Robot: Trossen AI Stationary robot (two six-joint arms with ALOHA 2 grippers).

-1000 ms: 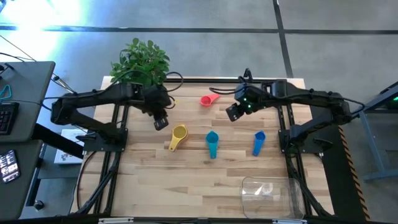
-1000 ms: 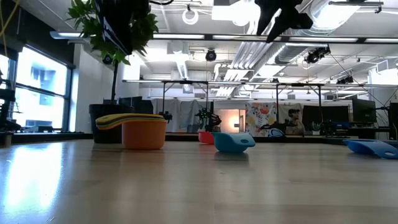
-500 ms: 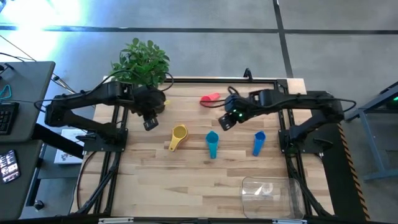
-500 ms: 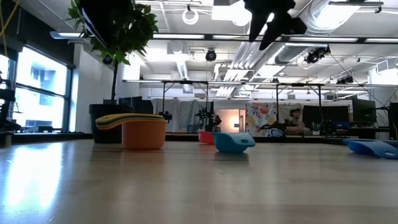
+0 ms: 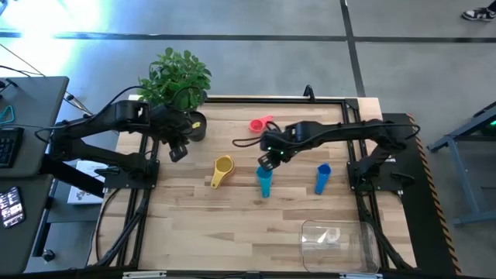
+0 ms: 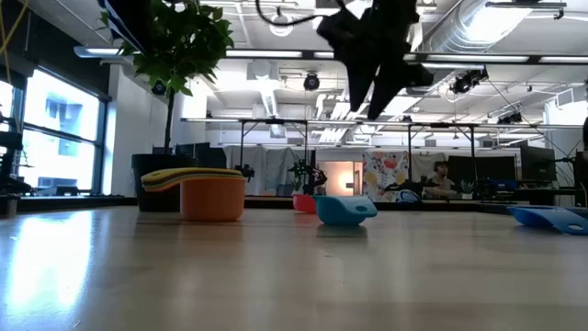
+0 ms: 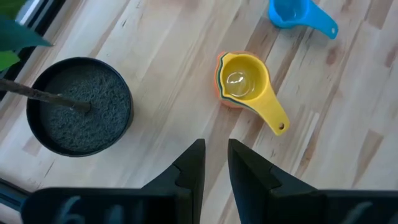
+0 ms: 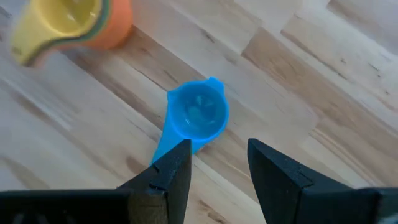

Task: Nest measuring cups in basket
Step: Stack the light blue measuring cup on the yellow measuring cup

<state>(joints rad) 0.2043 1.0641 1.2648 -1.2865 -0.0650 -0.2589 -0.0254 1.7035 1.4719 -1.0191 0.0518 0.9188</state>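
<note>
Centre of the high frame: teal plastic scoop cup [image 5: 264, 179], handle pointing toward the lower edge. My right gripper [image 5: 263, 161] is coming down, still well above its bowl, fingers parted, empty. Left gripper [image 5: 177, 152], also parted, waits farther off.

Pale wooden table [image 5: 232, 225]; yellow cup [image 5: 222, 166] nested over orange, teal cup [image 5: 264, 177], blue cup [image 5: 322, 175], pink cup [image 5: 259, 123], black pot [image 7: 78, 104].

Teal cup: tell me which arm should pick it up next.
Right. The right pincer is coming down part open, still high above the teal cup, which its wrist view shows right ahead. The left pincer sits by the plant pot, past the yellow cup.
</note>
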